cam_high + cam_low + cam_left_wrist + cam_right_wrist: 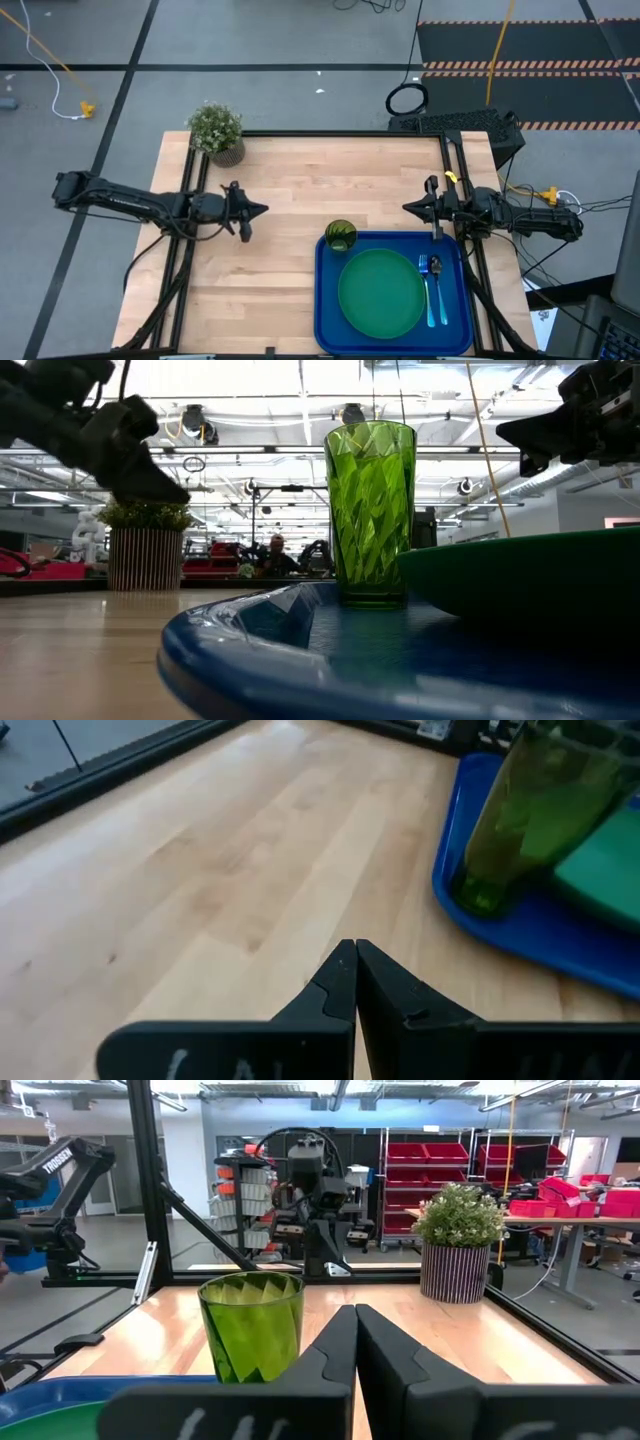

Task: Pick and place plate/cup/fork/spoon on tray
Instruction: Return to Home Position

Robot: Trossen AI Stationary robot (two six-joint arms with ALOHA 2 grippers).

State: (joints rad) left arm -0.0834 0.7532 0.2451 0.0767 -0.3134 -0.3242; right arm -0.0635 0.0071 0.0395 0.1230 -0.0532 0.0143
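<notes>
**Both claws closed and empty; tray loaded**

On the bench [290, 200], the tray [326, 300] holds plate [380, 292], fork [424, 288], spoon [437, 290] and cup [340, 236]. Beyond, left claw [262, 209] and right claw [408, 208] hover, fingers together, touching nothing.

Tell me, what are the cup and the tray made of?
The cup looks like clear green plastic, maybe glass: light shines through its faceted sides. The tray looks like glossy blue plastic, with soft reflections on its rounded rim.
</notes>
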